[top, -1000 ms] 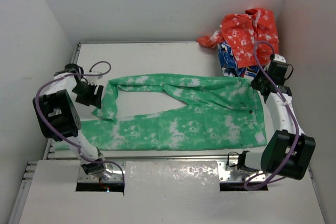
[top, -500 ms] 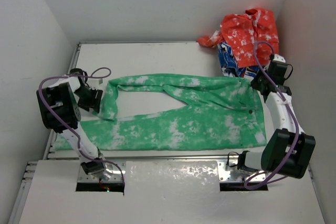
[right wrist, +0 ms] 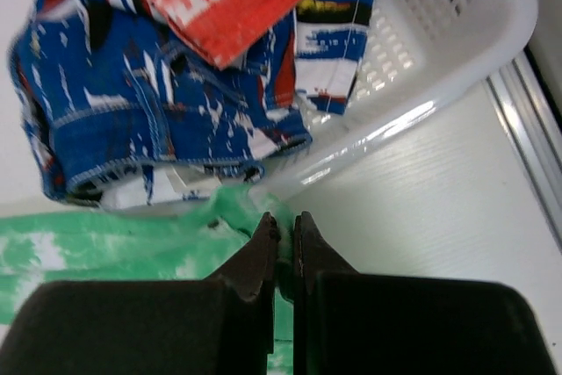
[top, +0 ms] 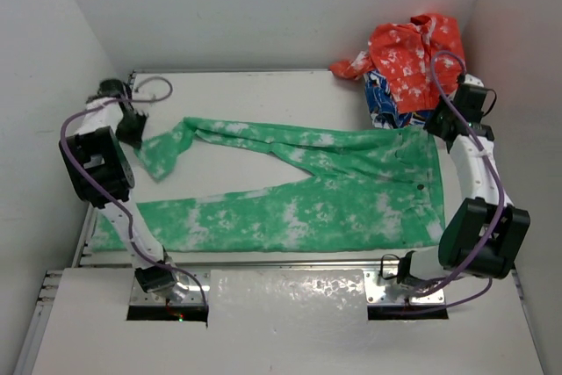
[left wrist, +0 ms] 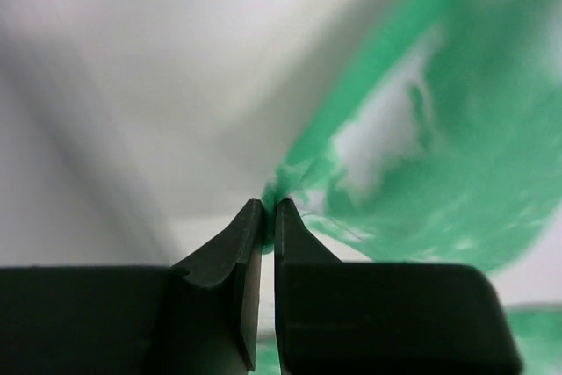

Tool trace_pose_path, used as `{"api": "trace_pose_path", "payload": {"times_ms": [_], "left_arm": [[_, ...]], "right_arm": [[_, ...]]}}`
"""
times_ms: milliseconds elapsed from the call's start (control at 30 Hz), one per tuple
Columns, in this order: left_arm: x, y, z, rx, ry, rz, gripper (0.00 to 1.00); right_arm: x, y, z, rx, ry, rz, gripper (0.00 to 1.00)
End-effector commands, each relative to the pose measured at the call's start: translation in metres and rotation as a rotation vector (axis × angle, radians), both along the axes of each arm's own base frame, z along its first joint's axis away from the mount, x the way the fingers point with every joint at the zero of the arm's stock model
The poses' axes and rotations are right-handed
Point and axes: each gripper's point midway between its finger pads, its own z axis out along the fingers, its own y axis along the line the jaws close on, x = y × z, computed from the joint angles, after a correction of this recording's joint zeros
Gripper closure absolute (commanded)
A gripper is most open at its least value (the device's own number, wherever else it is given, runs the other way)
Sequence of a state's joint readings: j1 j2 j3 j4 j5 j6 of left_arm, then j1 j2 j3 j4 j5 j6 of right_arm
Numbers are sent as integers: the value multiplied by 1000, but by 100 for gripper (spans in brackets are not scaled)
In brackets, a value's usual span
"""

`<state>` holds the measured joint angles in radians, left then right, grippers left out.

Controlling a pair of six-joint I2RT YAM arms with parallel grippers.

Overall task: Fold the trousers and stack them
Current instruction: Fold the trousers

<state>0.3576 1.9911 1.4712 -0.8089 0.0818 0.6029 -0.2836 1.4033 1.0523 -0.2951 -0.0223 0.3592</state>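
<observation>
On the counter (top: pixel 263 94) the trousers (top: pixel 351 186) lie spread lengthwise, waistband (top: pixel 428 183) on my right, both legs running left. Near leg (top: pixel 246 221) is flat along the front edge, out to the counter's left side. Far leg (top: pixel 263 133) angles away from it, with bare counter showing between the two. Its cuff end is bunched and bends toward the front-left.

Left hand (top: pixel 132 132) sits at that cuff. Left wrist view: fingers pinched closed with a small tuft of the green cloth caught at the tips. The rest of the leg trails off to the right, blurred.

Right hand (top: pixel 437 124) is at the far corner of the waistband, just beside the basket (right wrist: pixel 457 59). Right wrist view: fingers nearly together with a green fabric edge between the tips. I read that as clamped on the trousers.

Basket is white and perforated, in the far-right corner. Blue patterned garment (right wrist: pixel 132 85) hangs over its rim, orange-red garment (top: pixel 408 50) piled on top. Blue hem is right at the green waistband corner; can't tell if they touch.

Dark button (top: pixel 420 188) shows on the waistband.
</observation>
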Motion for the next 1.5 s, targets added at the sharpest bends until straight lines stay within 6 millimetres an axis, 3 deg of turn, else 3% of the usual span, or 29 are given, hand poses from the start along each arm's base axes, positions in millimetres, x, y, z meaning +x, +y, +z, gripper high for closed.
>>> {"api": "trace_pose_path", "payload": {"times_ms": [0,33,67,100,200,267,300,333,433,467,500,533,567,600,667,700,733,767,800,900,1033,1133,1300,1367,1400,1433,1467], "left_arm": [[74,71,103,242,-312,20,100],[89,96,140,316,-388,39,100],[96,106,158,348,-424,48,100],[104,121,191,406,-486,66,100],[105,140,222,492,-533,43,100],[90,150,241,560,-564,29,100],[90,150,230,555,-553,28,100],[80,152,245,579,-582,19,100],[50,146,239,568,-599,-31,100],[31,140,227,556,-598,-51,100],[22,139,222,557,-600,-51,100],[11,135,214,555,-595,-56,100],[-4,129,182,528,-560,-60,100],[-20,128,194,542,-602,-46,100],[-44,121,167,487,-576,-23,100],[-58,126,164,457,-581,33,100],[-67,129,157,433,-567,62,100],[-76,128,144,399,-546,85,100],[-85,132,138,378,-543,98,100],[-95,132,131,353,-559,84,100],[-89,126,150,362,-614,-37,100],[-97,125,156,392,-605,-136,100],[-137,137,155,472,-528,-336,100],[-162,132,143,446,-484,-436,100],[-170,129,138,440,-473,-481,100],[-184,113,120,369,-455,-508,100],[-199,115,115,398,-449,-577,100]], "right_arm": [[28,-18,61,-39,-148,-30,100],[29,-19,65,-39,-148,-32,100],[32,-22,73,-45,-164,-38,100],[31,-24,77,-48,-171,-44,100],[26,-28,79,-47,-179,-64,100],[19,-30,77,-45,-181,-82,100],[16,-31,78,-43,-185,-90,100],[12,-32,78,-44,-191,-95,100],[0,-35,78,-28,-204,-129,100],[-6,-33,67,-15,-185,-134,100],[-7,-32,74,-12,-211,-141,100],[-15,-29,55,10,-184,-150,100],[-23,-24,56,35,-207,-170,100],[-33,-20,32,76,-186,-196,100],[-53,-26,25,78,-204,-286,100],[-61,-30,18,92,-208,-331,100],[-77,-37,-4,141,-185,-416,100],[-84,-42,-4,145,-209,-455,100],[-92,-43,-19,161,-189,-487,100],[-95,-47,-25,196,-200,-515,100],[-80,-46,0,216,-253,-477,100],[-90,-53,11,172,-219,-523,100],[-118,-55,-2,165,-188,-626,100],[-126,-51,-10,169,-170,-632,100],[-136,-47,-28,179,-131,-651,100],[-143,-45,-32,177,-129,-659,100],[-150,-43,-42,175,-110,-672,100]]}}
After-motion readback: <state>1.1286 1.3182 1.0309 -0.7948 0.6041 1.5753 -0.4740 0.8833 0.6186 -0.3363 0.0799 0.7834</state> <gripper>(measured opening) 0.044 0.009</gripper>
